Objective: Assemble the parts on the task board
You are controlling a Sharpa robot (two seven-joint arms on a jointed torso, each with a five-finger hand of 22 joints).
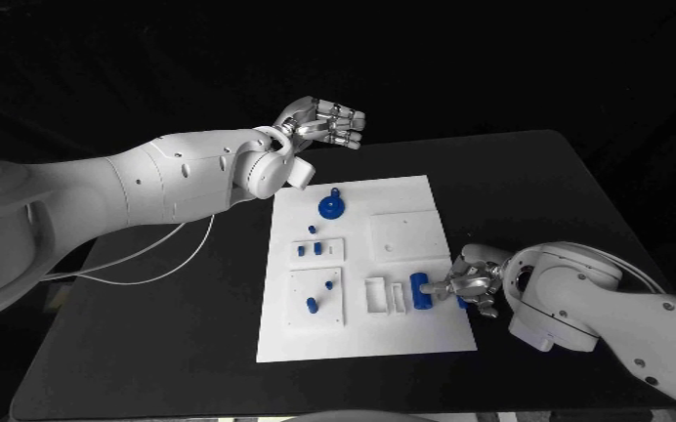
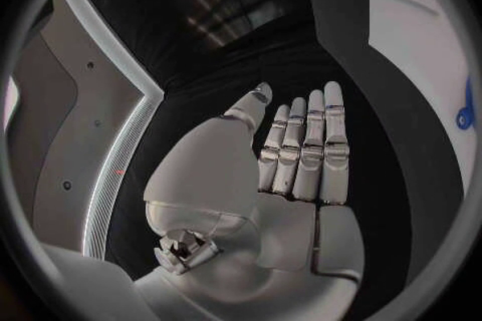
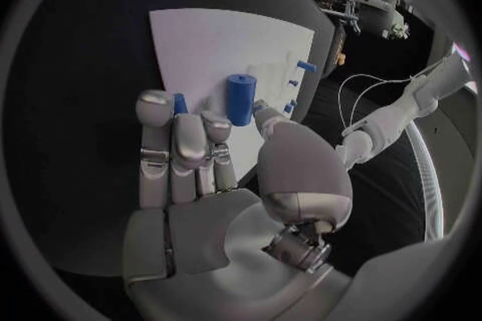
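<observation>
Parts work sits with my right hand (image 1: 472, 285) at the task board (image 1: 408, 339)'s right edge, fingers closed beside a blue cylinder (image 3: 240, 99); left hand (image 1: 321, 127) hovers empty, fingers straight, beyond the far edge, clearing room.

Both arms: smooth white moulded shells, rounded at the joints. Left arm (image 1: 169, 183) carries small dark screw dots on its shell; a thin white cable (image 1: 155, 251) loops beneath it. Left hand (image 1: 321, 127) and right hand (image 1: 472, 285): silver metal, segmented fingers with pale rounded pads; exposed metal fitting at each wrist.
</observation>
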